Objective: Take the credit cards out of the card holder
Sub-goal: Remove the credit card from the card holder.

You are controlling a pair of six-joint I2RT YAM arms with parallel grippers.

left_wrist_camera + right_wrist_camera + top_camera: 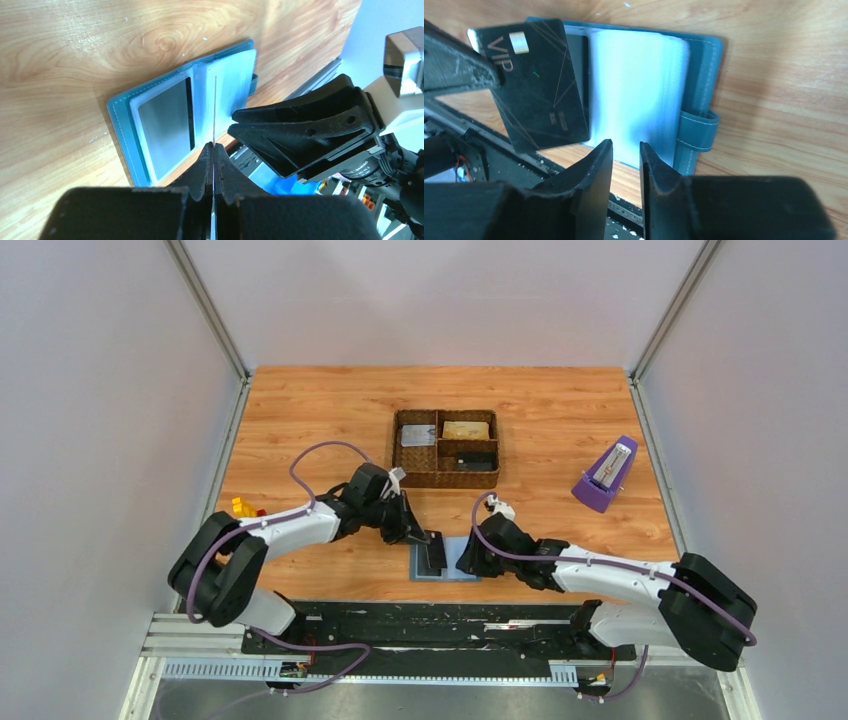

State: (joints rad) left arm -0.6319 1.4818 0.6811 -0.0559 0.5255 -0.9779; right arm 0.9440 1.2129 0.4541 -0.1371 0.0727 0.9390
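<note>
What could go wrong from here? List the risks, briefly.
1. The left gripper pinches the black card only near one corner, so it may twist or slip out.
2. The right gripper has its jaws apart at the card holder and grips nothing, so the holder might slide when the grey card inside is pulled.
3. Both grippers crowd the holder and could collide.

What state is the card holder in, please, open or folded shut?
Open: the card holder lies spread flat, inner pockets up, strap undone.

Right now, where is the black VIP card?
The black VIP card is at upper left in the right wrist view, pinched by the left gripper over the open card holder.
</note>
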